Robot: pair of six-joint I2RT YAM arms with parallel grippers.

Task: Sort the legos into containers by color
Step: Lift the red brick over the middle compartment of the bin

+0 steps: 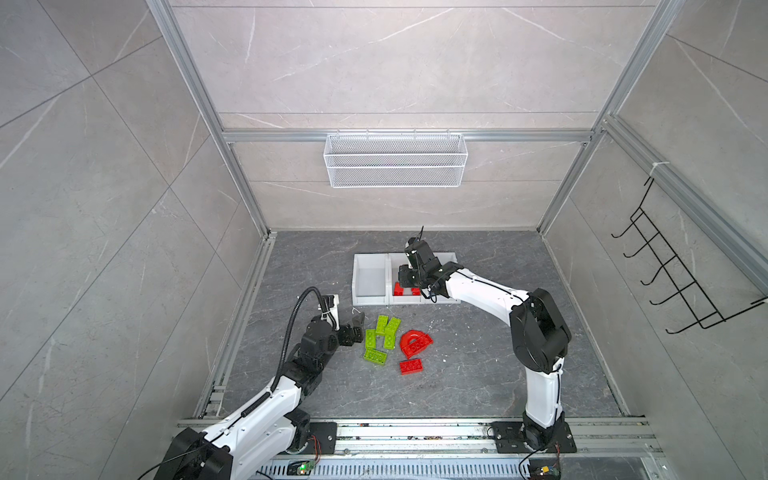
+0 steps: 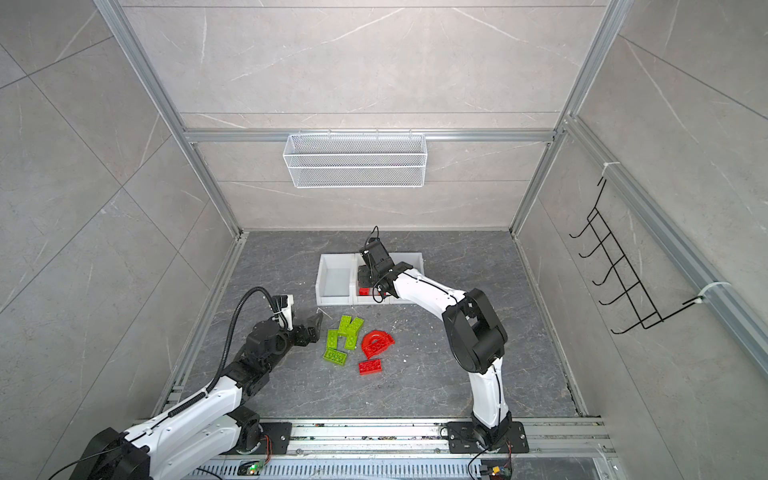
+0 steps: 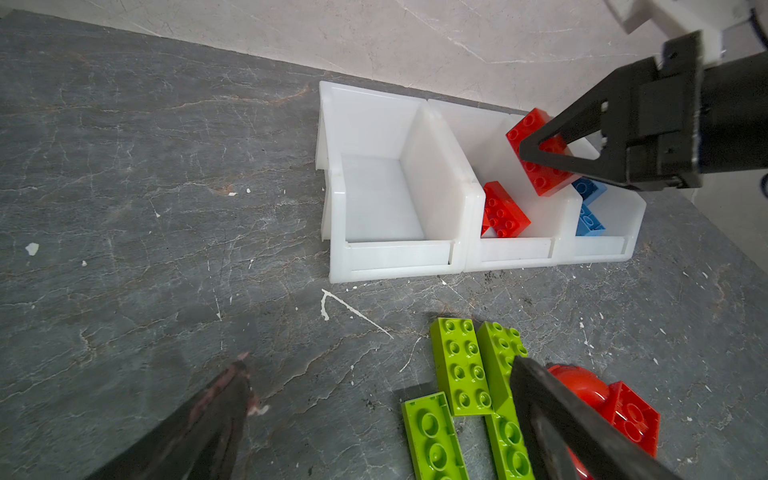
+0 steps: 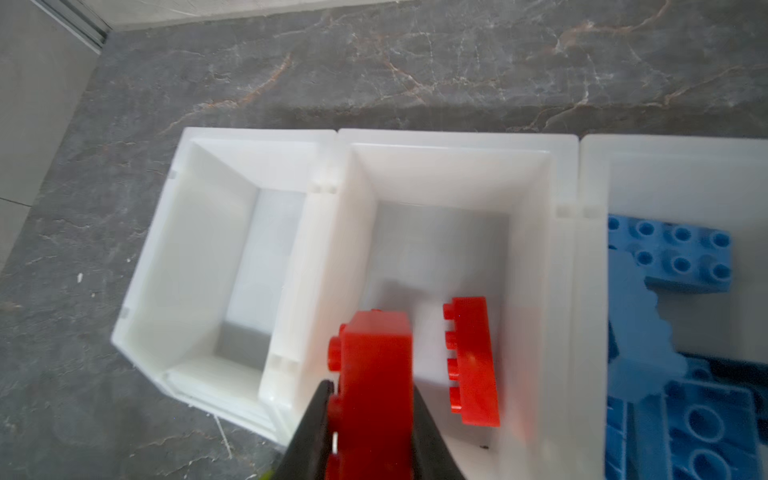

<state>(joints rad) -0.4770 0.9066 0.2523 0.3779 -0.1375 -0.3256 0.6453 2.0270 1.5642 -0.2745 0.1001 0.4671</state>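
Three white bins stand in a row at the back. The left bin (image 1: 358, 266) is empty, the middle bin (image 4: 449, 174) holds a red brick (image 4: 473, 361), and the right bin holds blue bricks (image 4: 673, 253). Above the middle bin's front, my right gripper (image 4: 372, 390) is shut on another red brick (image 3: 536, 166). Several green bricks (image 1: 382, 338) lie in a cluster on the floor, with a red arch piece (image 1: 415, 343) and a flat red brick (image 1: 410, 366) beside them. My left gripper (image 3: 378, 365) stands open just left of the green bricks (image 3: 459, 365), holding nothing.
A white wire basket (image 1: 395, 160) hangs on the back wall and a black hook rack (image 1: 673, 270) on the right wall. Aluminium rails (image 1: 415, 432) run along the front edge and the left side of the dark stone floor.
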